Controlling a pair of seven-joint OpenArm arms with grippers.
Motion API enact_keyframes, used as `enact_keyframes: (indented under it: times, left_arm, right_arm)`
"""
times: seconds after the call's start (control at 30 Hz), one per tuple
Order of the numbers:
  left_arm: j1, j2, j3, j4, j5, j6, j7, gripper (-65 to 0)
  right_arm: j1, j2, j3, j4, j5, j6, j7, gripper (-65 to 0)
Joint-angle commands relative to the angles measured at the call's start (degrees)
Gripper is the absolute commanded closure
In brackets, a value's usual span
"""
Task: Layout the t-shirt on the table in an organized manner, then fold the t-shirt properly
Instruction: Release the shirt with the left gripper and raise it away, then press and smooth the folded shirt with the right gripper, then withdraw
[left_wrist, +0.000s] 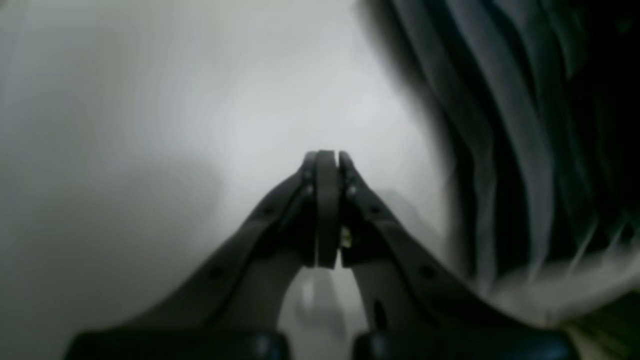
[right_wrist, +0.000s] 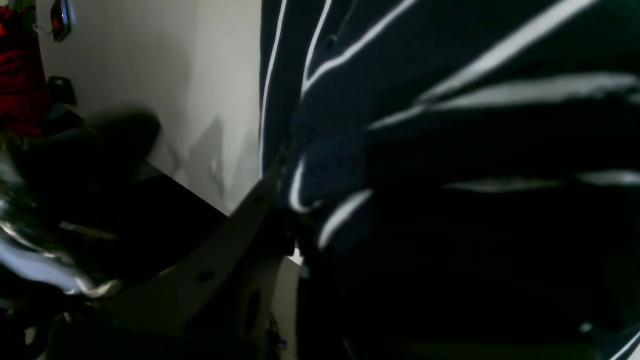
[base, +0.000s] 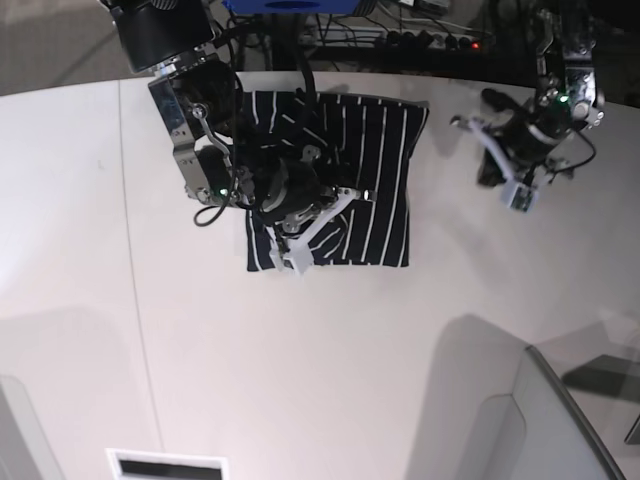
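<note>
The t-shirt (base: 375, 170), dark navy with thin white stripes, lies as a roughly folded rectangle at the back middle of the white table (base: 300, 350). My right gripper (base: 297, 252) sits over the shirt. In the right wrist view a bunch of striped fabric (right_wrist: 450, 150) is gathered at the right gripper (right_wrist: 292, 200), which is starting to open, and the cloth hides the fingertips. My left gripper (base: 510, 180) hovers to the right of the shirt, apart from it. In the left wrist view the left gripper (left_wrist: 327, 157) is shut on nothing, with the blurred t-shirt (left_wrist: 500, 125) beside it.
A thin seam line (base: 130, 250) crosses the table on the left. Cables and a power strip (base: 420, 40) lie behind the table's far edge. A grey-white panel (base: 530, 420) stands at the front right, and a white-framed slot (base: 165, 465) is at the front edge.
</note>
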Motion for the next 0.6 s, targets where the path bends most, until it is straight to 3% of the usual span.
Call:
enact_keyframes:
  times: [0.0, 0.2, 0.47, 0.57]
  left_arm:
    - [0.55, -0.91, -1.62, 1.19, 1.28, 0.29, 0.39, 0.0]
    - [6.88, -0.74, -7.42, 1.36, 5.77, 0.20, -1.28, 0.0]
    - [8.38, -0.74, -11.02, 1.36, 6.12, 0.11, -1.37, 0.0]
    - [8.38, -0.74, -11.11, 1.36, 6.12, 0.11, -1.37, 0.0]
  right_arm:
    - [0.98, -0.59, -0.18, 1.08, 0.95, 0.44, -0.14, -4.1]
    - [2.21, -0.59, -2.29, 1.43, 0.77, 0.44, -1.46, -23.3]
    - [4.05, -0.59, -8.88, 1.43, 0.69, 0.09, -0.05, -27.6]
    - [4.93, -0.59, -9.93, 1.43, 0.60, 0.09, -0.05, -41.4]
